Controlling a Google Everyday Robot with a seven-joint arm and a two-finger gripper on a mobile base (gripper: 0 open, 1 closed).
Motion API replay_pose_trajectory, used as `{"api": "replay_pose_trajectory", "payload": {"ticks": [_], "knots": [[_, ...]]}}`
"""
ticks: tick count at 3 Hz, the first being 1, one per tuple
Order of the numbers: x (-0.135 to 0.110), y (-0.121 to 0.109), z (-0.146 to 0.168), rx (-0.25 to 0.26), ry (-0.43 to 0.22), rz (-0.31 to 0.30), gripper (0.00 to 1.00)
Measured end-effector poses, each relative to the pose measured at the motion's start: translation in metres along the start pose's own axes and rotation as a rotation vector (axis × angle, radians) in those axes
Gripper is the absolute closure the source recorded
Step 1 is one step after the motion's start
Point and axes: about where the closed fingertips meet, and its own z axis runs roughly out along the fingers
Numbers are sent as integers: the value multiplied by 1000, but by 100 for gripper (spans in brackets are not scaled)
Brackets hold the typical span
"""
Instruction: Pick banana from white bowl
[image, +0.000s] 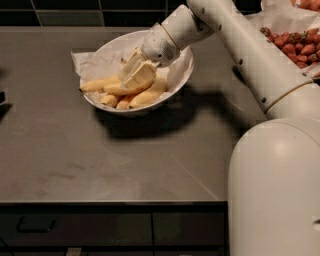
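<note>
The white bowl stands at the back middle of the dark counter, lined with crinkled white paper. Several yellow bananas lie in it, side by side. My gripper reaches down into the bowl from the right and rests on the top of the pile, against one plump banana in the middle. Part of that banana is hidden under the gripper. A longer banana points to the left rim.
A second paper-lined bowl of red strawberries stands at the back right, behind my arm. My white base fills the lower right. The dark counter runs to a front edge above drawers. A dark object sits at the left edge.
</note>
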Motion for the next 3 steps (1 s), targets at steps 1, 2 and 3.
{"api": "replay_pose_trajectory", "payload": {"ticks": [1,2,3], "knots": [[4,0,-2,-3,18,3,57],[6,0,-1,-11,35,5,40],[7,-2,4,-23,42,0,34]]}}
